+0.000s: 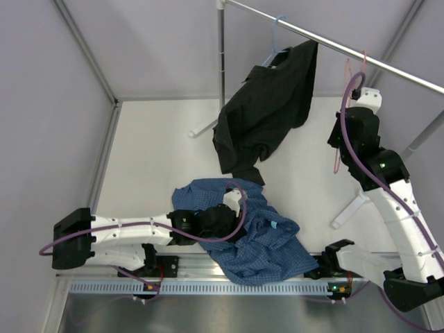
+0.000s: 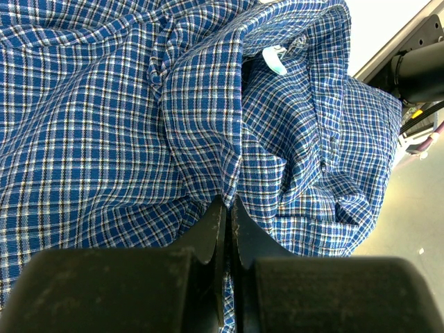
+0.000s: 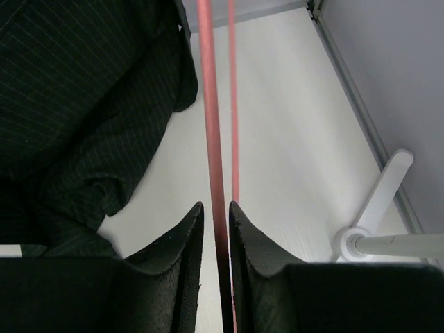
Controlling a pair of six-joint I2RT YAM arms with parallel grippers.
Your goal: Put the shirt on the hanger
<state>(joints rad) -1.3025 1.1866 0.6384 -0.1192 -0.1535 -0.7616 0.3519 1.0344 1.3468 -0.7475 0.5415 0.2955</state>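
Left tool (image 2: pixel 226 205) deep in shirt (image 2: pixel 104 125) folds

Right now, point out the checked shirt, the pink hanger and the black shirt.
checked shirt (image 1: pixel 267 246), top view, lower panel.
pink hanger (image 3: pixel 213 139), right wrist view, nearer wire.
black shirt (image 1: pixel 267 111), top view, middle panel.

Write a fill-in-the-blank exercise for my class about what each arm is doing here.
The left arm's jaws are shut on the ____ checked shirt, which lies on the table.
The right arm's jaws pinch the thin ____ hanger.
The black shirt hangs from the rail, and the ____ arm is raised beside it.
Missing words: blue; pink; right.
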